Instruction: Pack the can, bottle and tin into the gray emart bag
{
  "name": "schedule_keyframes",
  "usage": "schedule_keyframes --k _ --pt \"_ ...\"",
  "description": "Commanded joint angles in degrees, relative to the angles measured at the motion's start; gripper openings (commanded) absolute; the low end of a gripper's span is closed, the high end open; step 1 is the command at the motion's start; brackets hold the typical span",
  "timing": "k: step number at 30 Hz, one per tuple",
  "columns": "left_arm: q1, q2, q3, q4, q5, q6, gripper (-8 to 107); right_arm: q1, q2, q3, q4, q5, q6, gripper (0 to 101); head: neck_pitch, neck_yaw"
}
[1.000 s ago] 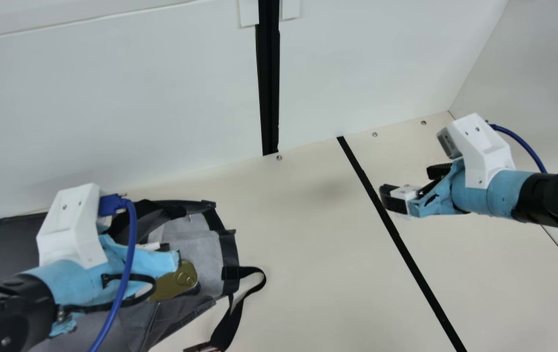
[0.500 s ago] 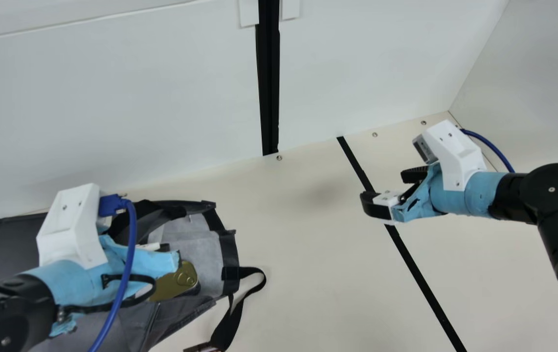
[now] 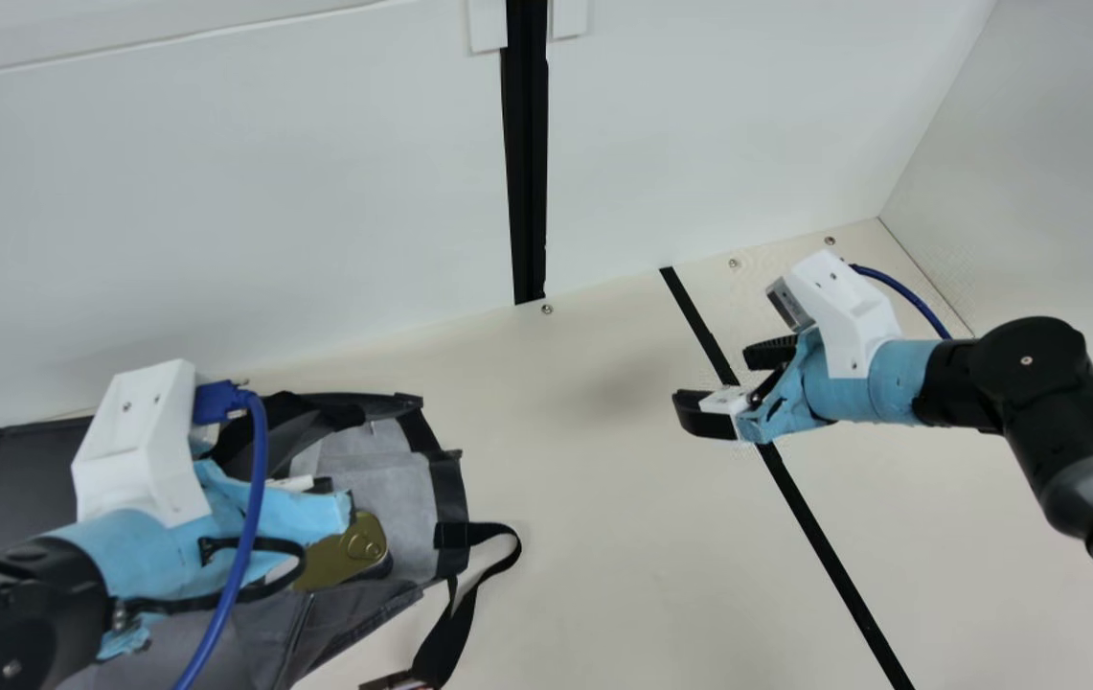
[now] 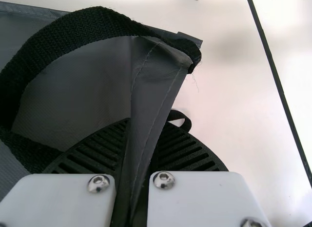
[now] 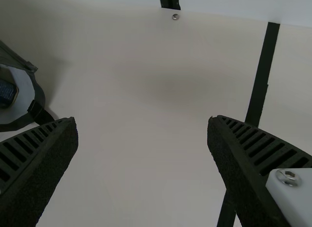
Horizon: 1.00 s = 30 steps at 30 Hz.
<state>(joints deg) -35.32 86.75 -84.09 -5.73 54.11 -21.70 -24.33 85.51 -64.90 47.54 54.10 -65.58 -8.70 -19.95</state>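
Left gripper: it (image 3: 292,517) is reaching over the gray bag's mouth and, in the left wrist view, is pinching a fold of the bag's fabric between its ribbed fingers (image 4: 100,146).
Right gripper: it (image 3: 714,379) is hovering above the table by the black line, its two fingers standing wide apart with nothing between them.
Tin: the gold tin (image 3: 345,551) is lying inside the bag's mouth, its ring pull showing, the left gripper partly covering it.
Gray bag: it (image 3: 19,498) is lying at the main view's left, its pale lining (image 3: 393,489) showing at the mouth.
Strap: a black loop (image 3: 455,623) is trailing from the mouth onto the table.
Table: the cream top (image 3: 584,479) is carrying a black line (image 3: 819,522), which is running slantwise.
Wall: a white panel (image 3: 268,192) is rising behind, a black post (image 3: 529,172) standing against it.
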Motion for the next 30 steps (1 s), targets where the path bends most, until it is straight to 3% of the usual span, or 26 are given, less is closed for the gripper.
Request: schedule_keyframes --k 1,30 --pt "0.00 0.00 0.00 0.00 0.00 0.00 10 0.39 0.64 -0.18 0.28 0.08 -0.26 91 -1.30 -0.05" --pt "0.00 0.00 0.00 0.00 0.00 0.00 10 7.41 10.16 -3.26 3.04 -0.61 -3.33 91 -1.30 -0.05"
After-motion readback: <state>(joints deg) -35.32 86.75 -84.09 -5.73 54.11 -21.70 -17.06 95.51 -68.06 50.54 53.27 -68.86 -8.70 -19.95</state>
